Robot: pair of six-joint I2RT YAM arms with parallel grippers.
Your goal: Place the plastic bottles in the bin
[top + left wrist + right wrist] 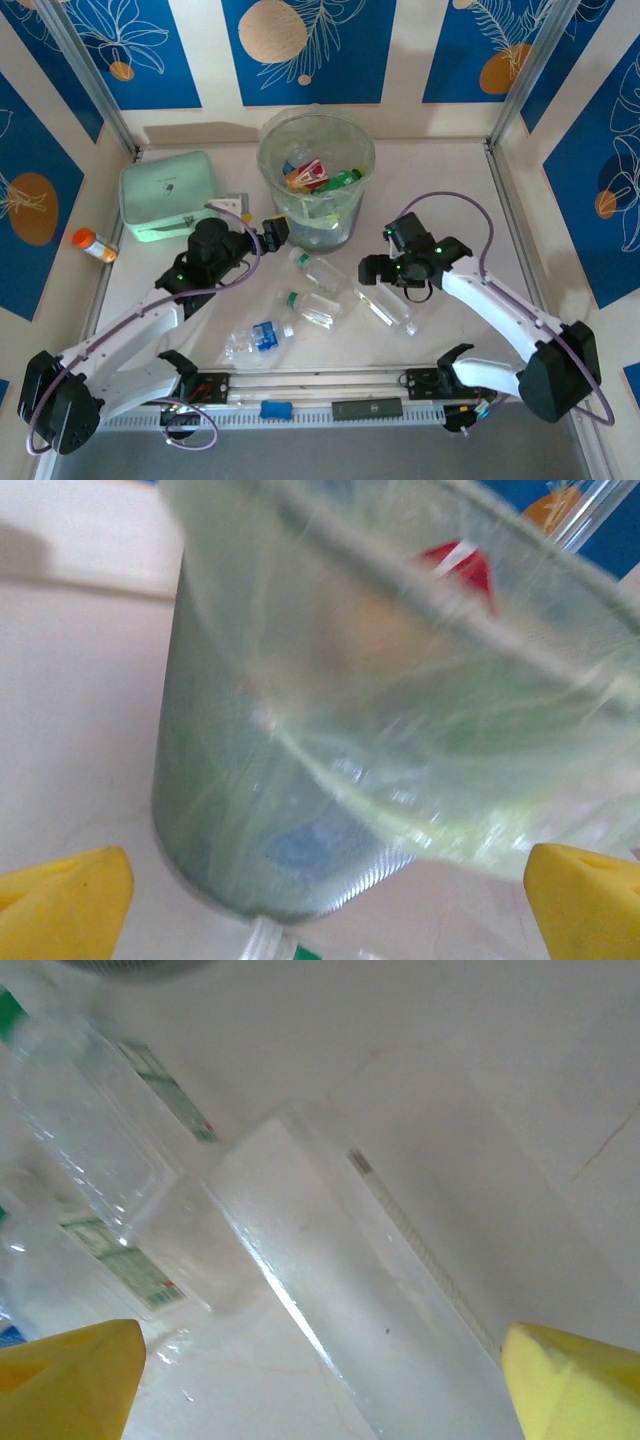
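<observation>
The bin [316,180], a pale green translucent bucket with a clear liner, stands at the back middle with a green bottle and red and orange packaging inside. On the table lie a clear bottle [388,305], two green-capped ones [318,268] [308,305] and a crushed blue-labelled one [255,340]. My left gripper [275,232] is open and empty, close to the bin's [350,730] lower left wall, its yellow fingertips [60,900] apart. My right gripper [392,283] hangs open over the clear bottle [370,1300], which lies between its yellow fingertips [575,1380] without touching them. Beside it lie the green-labelled bottles [90,1130].
A mint green zip case [168,195] lies left of the bin, and an orange-capped vial [92,243] sits at the far left edge. Metal frame posts stand at the back corners. A rail [330,385] with small parts runs along the near edge between the arm bases.
</observation>
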